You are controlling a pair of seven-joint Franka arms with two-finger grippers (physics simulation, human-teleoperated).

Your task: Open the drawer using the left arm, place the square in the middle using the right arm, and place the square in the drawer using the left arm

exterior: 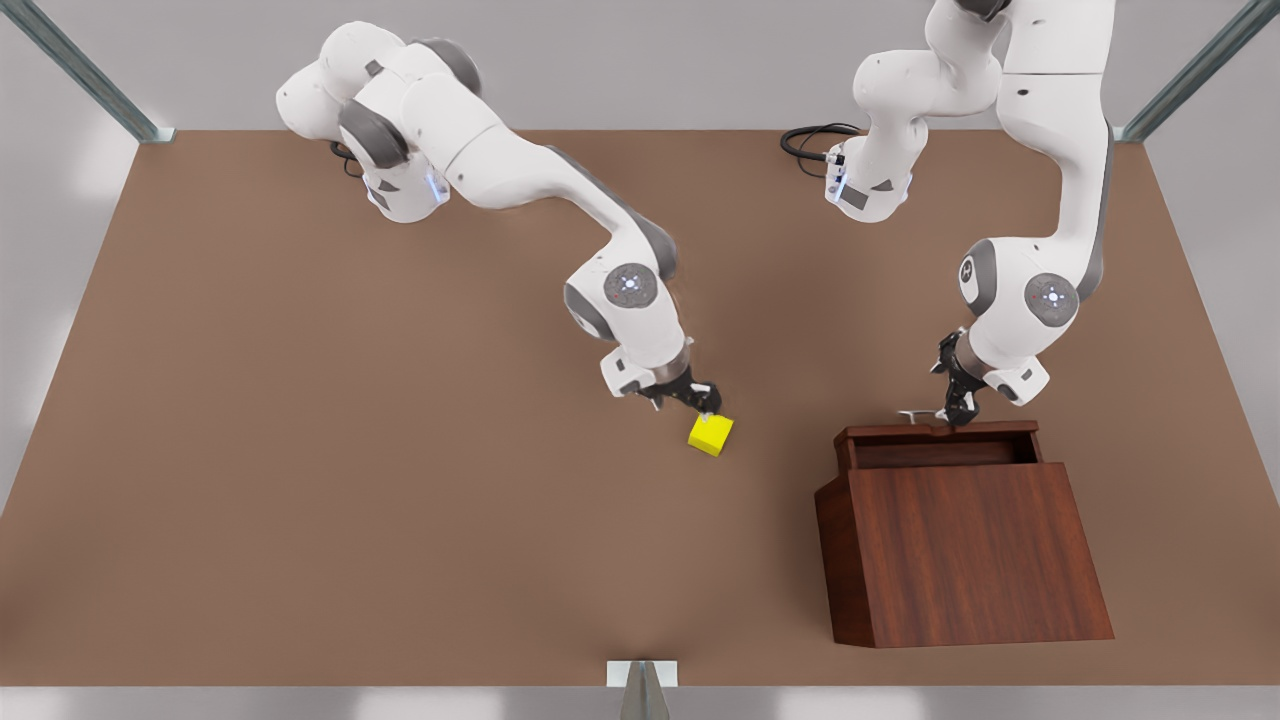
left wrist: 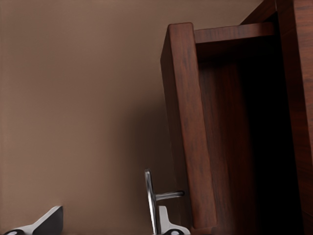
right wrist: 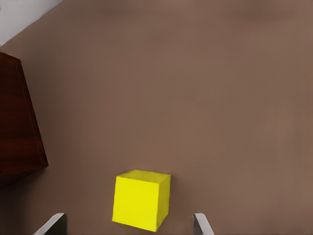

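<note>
Two white Franka arms stand over one brown worktop (exterior: 300, 480), and between them they have one yellow cube (exterior: 710, 434) and one wooden cabinet (exterior: 965, 550) with a single drawer (exterior: 940, 440).

One end effector, the right one (exterior: 690, 397), hangs just above the cube near the middle of the worktop, toward the front view's left of the cabinet. In the right wrist view its two fingertips (right wrist: 53, 224) are spread wide, one on each side of the cube (right wrist: 141, 199), with bare worktop visible between each tip and the cube's faces, so it is not pinching anything. The cube rests on the worktop, well apart from the cabinet, whose dark corner (right wrist: 19, 122) shows at the edge of that same view.

The other end effector, the left one (exterior: 958, 408), sits at the drawer's front, right at the one thin silver bar handle (exterior: 915, 413). The drawer is pulled partway out of the cabinet, its hollow interior open to view and nothing seen inside it. In the left wrist view the handle (left wrist: 149, 198) stands off the drawer front (left wrist: 188, 127) on a short post; one fingertip (left wrist: 166, 223) lies against it and the second (left wrist: 46, 220) is far off to the side, so the fingers are parted and not clamped on the bar.
</note>
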